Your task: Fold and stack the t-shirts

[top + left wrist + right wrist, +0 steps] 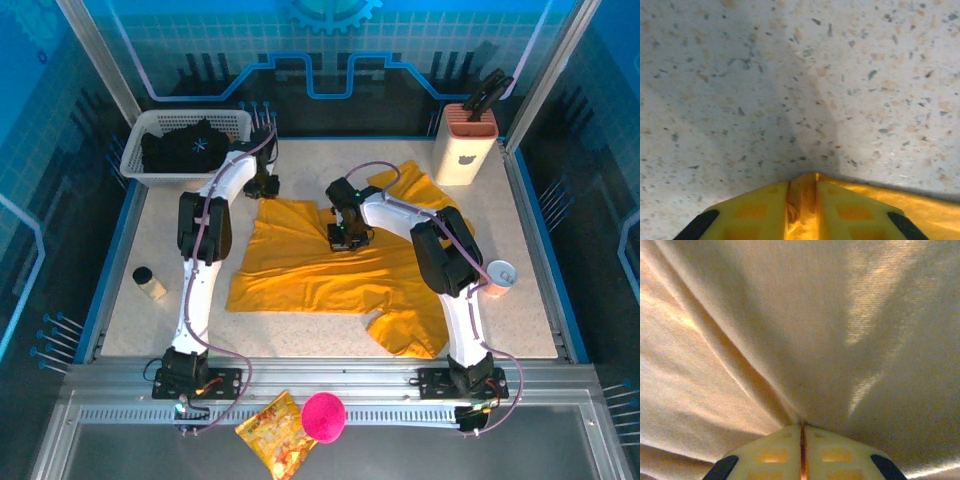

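your left gripper (802, 186) is clenched on a thin edge of the orange tee (300, 265), at the tee's far left corner near the basket (135, 160). bare table (790, 75) lies beyond its tips. your right gripper (802, 430) is pinched tight on a ridge of the same cloth near the tee's middle, and creases fan out from that pinch. the tee lies mostly flat across the table centre, with one sleeve toward the near edge and another toward the far right. the black tee (195, 150) sits bundled in the basket, not yet folded.

risks, as i judge them: the left bite looks shallow, so a quick lift could let the hem slide out. the right pinch may have caught both layers or only the top one. you cannot tell from here, and either way the fold could come out skewed. move the two arms unevenly and the cloth will twist or bunch between them. dragging low could also rake the tee into wrinkles.
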{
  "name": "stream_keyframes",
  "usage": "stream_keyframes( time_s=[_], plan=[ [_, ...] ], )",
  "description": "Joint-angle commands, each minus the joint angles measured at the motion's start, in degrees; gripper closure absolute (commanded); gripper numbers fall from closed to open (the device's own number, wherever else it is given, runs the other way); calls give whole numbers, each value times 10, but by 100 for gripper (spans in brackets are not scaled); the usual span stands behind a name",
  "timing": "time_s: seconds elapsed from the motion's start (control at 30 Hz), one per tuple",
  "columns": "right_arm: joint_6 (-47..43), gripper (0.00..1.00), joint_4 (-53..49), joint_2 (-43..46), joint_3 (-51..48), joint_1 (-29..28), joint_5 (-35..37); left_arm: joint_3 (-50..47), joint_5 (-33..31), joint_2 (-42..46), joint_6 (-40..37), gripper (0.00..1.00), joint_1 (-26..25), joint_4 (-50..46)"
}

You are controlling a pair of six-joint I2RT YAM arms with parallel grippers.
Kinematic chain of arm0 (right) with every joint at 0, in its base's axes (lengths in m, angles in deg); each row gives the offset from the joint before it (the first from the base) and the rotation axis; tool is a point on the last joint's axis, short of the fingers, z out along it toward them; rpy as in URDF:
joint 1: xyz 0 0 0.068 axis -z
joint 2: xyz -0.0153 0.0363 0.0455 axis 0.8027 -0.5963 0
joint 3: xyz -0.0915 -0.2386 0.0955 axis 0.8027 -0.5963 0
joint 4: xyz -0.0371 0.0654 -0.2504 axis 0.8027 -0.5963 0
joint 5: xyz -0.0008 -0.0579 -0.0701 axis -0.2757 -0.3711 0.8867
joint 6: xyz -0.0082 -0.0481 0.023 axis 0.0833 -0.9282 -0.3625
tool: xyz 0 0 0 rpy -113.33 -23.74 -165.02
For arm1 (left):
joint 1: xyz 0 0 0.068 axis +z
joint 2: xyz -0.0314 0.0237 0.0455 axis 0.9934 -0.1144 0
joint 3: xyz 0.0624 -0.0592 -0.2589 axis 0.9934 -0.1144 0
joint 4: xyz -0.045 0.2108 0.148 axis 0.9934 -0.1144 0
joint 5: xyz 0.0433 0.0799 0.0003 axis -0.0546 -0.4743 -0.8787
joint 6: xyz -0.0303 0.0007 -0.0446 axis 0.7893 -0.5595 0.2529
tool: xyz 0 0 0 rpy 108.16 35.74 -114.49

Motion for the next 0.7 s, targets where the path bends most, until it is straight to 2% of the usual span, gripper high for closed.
stream_keyframes(
  time_s=[0.0,0.1,0.23,0.33,0.47,0.67],
  plan=[
    [-8,89,-63,-15,-7,-3,25,-25,2,-12,-3,89,-17,-41],
    [-10,89,-63,-10,-8,0,26,-47,-10,1,6,100,-21,-24],
    [-30,78,-76,4,7,21,35,-78,-37,40,18,100,-22,-2],
    [-57,71,-106,15,48,57,55,-108,-55,90,27,100,-21,14],
    [-104,66,-143,0,133,112,98,-167,-64,178,39,100,-21,41],
    [-167,67,-198,-116,307,176,145,-245,-65,269,56,100,-21,65]
  ],
)
